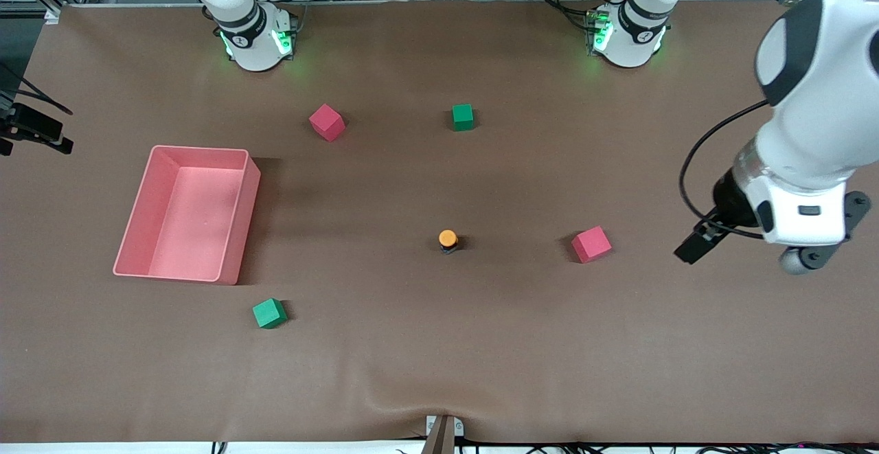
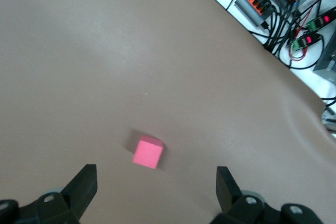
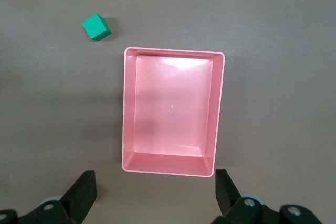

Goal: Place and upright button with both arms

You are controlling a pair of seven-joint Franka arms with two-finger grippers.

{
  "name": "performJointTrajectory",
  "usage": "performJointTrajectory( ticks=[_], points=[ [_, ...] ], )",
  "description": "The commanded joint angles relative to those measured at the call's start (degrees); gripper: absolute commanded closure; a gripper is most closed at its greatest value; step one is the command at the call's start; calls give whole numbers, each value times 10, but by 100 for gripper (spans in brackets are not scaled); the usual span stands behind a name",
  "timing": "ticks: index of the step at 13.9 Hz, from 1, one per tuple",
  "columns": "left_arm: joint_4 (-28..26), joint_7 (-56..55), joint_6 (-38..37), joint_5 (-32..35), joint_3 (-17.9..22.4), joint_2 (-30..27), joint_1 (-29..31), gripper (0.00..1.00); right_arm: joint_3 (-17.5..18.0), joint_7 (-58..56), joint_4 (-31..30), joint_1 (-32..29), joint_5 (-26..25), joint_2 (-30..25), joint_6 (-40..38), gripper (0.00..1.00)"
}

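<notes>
Pink bin [image 1: 237, 224]: toward the right arm's end of the counter [image 1: 439, 358], empty; right tool [image 3: 152, 195] hangs above it, spread wide, empty.
Button [image 1: 448, 240]: mid-counter, orange cap up, apparently already upright.
Red cube [image 1: 591, 244]: beside the button; left tool [image 2: 156, 190] over it, wide open, empty, still moving.

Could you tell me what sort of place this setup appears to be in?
Probably a robotics lab: two white jointed robot arms bolted at a brown-covered table, aluminium framing and cabling along its edge.
</notes>
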Motion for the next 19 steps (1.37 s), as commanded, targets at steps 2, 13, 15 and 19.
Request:
performJointTrajectory(
  ticks=[2,13,15,19],
  points=[
    [-17,100,-31,-8,-4,-50,47,0,8,3,5,-10,-6,1,-5,0],
    [-22,382,-154,-8,-3,-103,136,0,8,2,6,-10,-9,1,-11,0],
    [-21,404,-158,-7,-3,-101,138,0,8,3,7,-10,-9,1,-13,0],
    [-23,410,-162,-4,-10,-101,134,0,7,2,8,-11,-10,0,-13,0]
  ],
)
